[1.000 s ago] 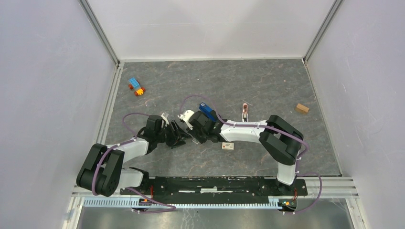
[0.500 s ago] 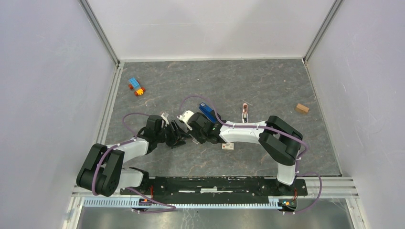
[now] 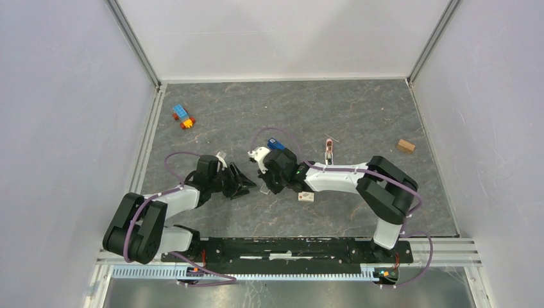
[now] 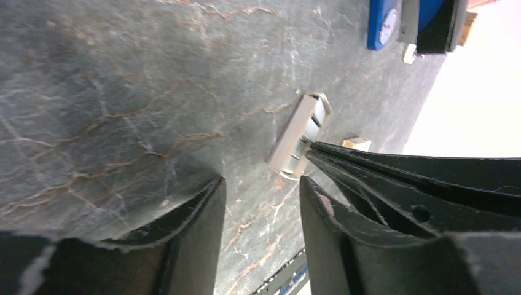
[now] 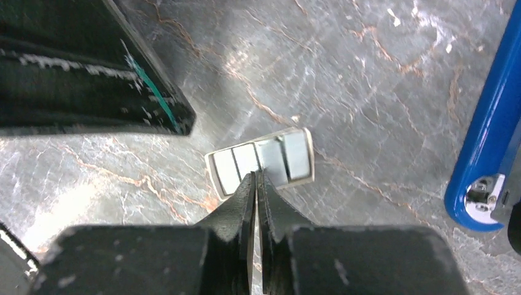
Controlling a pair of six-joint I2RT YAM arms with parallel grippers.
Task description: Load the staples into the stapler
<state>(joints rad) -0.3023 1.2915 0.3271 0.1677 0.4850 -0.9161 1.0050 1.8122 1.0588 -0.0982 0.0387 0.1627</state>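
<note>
— Right gripper (image 5: 256, 183): how does it stand?
— Its two black fingers are pressed together with only a hairline slit between them. The tips touch the near long edge of the staples (image 5: 261, 161). Whether that edge is nipped between the tips, I cannot tell.
— And the left gripper (image 4: 261, 187)?
— Released, its jaws spread over bare table (image 3: 359, 115), close beside the strip and not touching it. In the right wrist view a green streak marks one of its fingers.
— Where do the staples lie?
— Flat on the dark marbled table, between the two grippers. They form a pale silvery strip in a thin rim, showing four blocks. From above it is hardly more than a speck by the right wrist.
— Any writing?
— Only marks too small to read. A small pale box (image 3: 306, 196) beside the right forearm carries a label I cannot make out. The stapler (image 5: 485, 141) lies just beyond the strip and apart from it. It is blue, cut off by the frame edge in both wrist views and half hidden under the right arm from above. A pale round mark on its end, in the left wrist view, is blurred.
— Farther back?
— A pink-and-white piece (image 3: 329, 151), a wooden block (image 3: 405, 145) toward the right wall, and toy bricks (image 3: 183, 117) at the far left.
</note>
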